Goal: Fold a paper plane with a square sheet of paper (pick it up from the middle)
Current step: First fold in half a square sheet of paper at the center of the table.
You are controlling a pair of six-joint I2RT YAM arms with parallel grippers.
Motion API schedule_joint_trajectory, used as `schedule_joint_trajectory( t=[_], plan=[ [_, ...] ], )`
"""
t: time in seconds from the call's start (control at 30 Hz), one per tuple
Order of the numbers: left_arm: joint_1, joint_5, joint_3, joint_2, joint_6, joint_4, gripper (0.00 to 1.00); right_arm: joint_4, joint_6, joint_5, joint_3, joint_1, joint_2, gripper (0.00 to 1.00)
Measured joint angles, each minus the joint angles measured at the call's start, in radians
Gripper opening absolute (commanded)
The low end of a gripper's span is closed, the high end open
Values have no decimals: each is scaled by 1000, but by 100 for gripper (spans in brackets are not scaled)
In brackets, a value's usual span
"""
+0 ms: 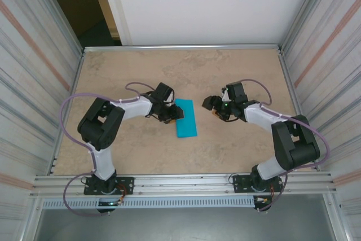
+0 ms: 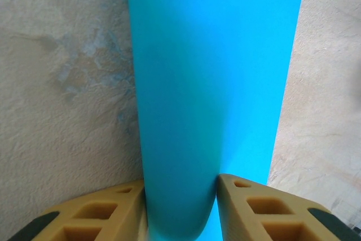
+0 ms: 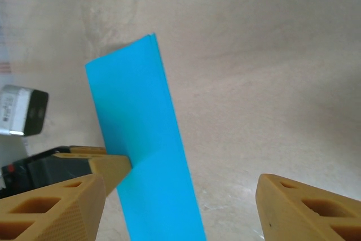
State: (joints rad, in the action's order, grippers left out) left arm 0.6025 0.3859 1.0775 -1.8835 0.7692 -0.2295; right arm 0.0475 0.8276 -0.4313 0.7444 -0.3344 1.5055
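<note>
The square sheet of paper (image 1: 186,119) is turquoise and lies doubled over into a long narrow strip in the middle of the table. My left gripper (image 1: 168,113) meets its left edge. In the left wrist view the rounded fold of the sheet (image 2: 208,83) bulges up between the tan fingers (image 2: 113,213), which press on both of its sides; the left gripper (image 2: 180,210) is part open around it. My right gripper (image 1: 210,104) hovers to the right of the strip, apart from it. Its fingers stand wide open in the right wrist view, right gripper (image 3: 180,196), with the strip (image 3: 141,139) flat on the table beyond.
The beige marbled table (image 1: 237,71) has a metal rim and corrugated walls on both sides (image 1: 327,55). A white panel stands behind it, with a dark opening at the back left (image 1: 84,9). Bare tabletop lies behind and in front of the strip.
</note>
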Motion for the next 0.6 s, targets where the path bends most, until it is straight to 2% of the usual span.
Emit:
schedule_joint_trajectory(
  t=[0.17,0.33,0.43,0.6],
  plan=[
    [2,-5,21,-23,2,-30,38,20,-1,21,-30,8,-28,73],
    [3,-6,49,-40,5,-68,38,31,-4,15,-31,75,-48,80],
    [3,-6,70,-51,5,-96,38,36,-20,4,-31,119,-48,90],
    [9,-19,100,-71,5,-143,38,42,-60,-18,-30,153,-48,99]
  ],
)
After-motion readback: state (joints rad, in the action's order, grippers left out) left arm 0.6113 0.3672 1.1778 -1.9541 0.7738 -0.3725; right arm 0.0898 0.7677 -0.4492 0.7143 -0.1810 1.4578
